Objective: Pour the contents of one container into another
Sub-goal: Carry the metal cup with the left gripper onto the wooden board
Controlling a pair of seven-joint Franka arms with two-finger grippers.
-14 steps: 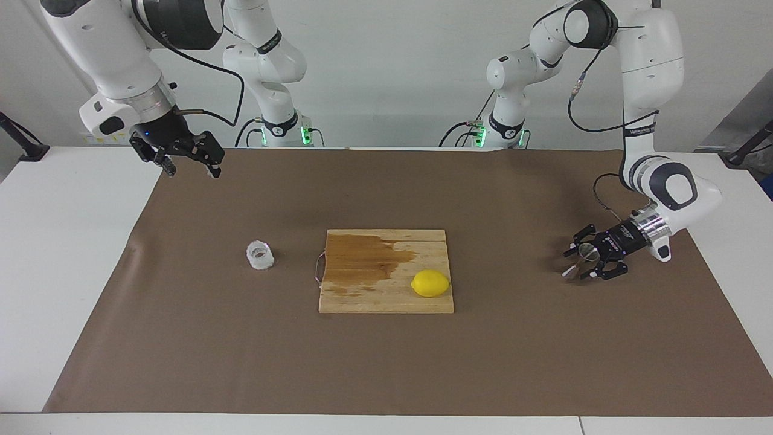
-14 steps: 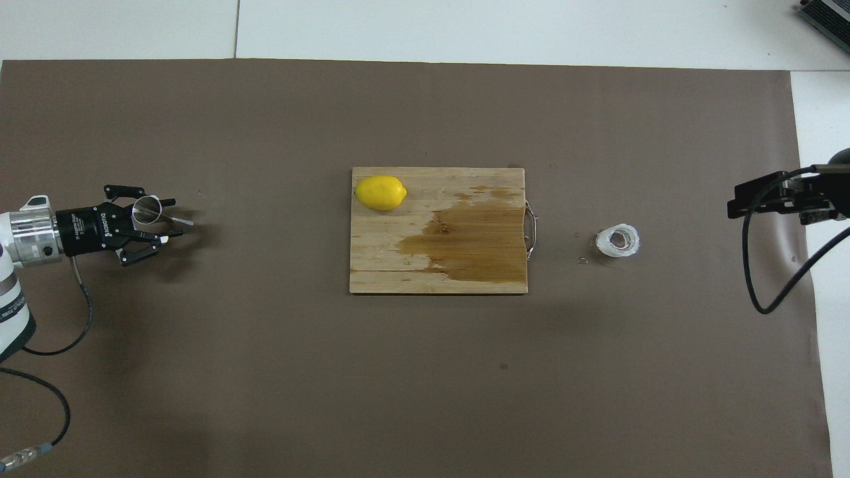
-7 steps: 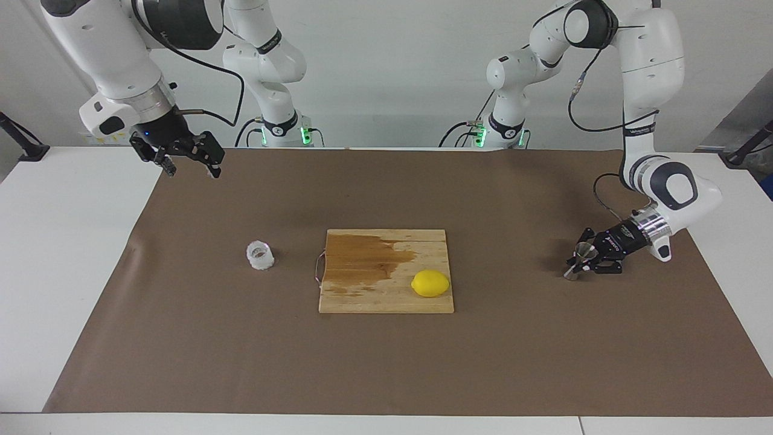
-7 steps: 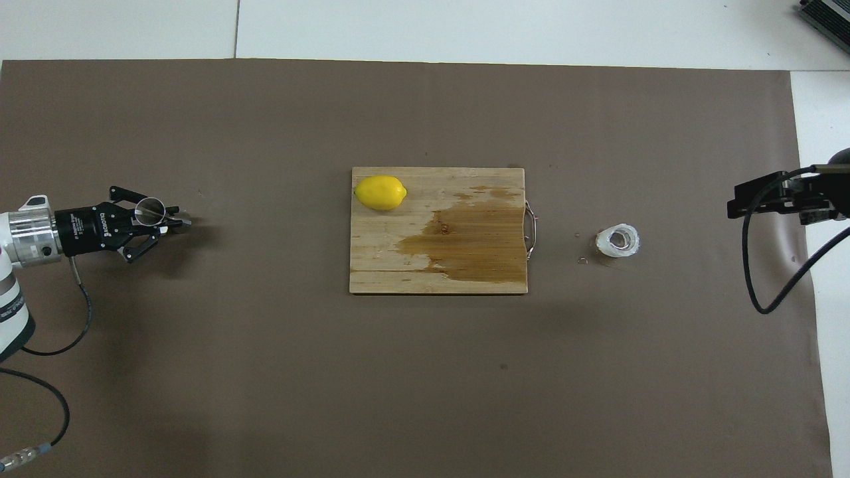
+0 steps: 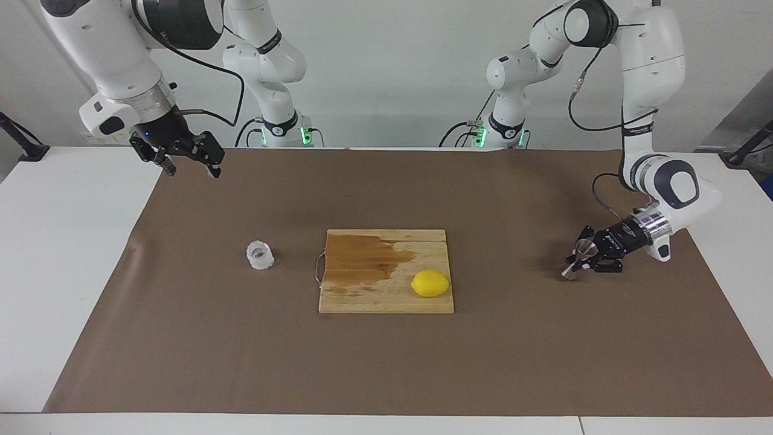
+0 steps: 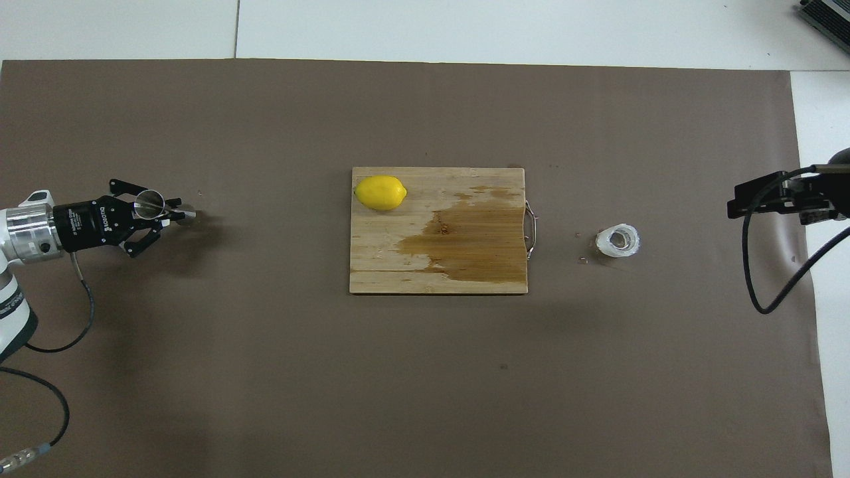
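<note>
The steel hourglass jigger is at the left arm's end of the brown mat, tilted. My left gripper is shut on its narrow waist, low over the mat. Whether the jigger's lower cone touches the mat I cannot tell. The clear crinkled cup stands upright on the mat toward the right arm's end, beside the board's handle. My right gripper hangs open and holds nothing, raised over the mat at its own end.
A wooden cutting board with a dark wet stain lies mid-table. A yellow lemon rests on its corner farthest from the robots, toward the left arm's end. White tabletop borders the mat.
My left gripper went from open around the jigger to shut on its waist. The jigger has tipped a little and shifted slightly with the gripper. The right arm has not moved.
</note>
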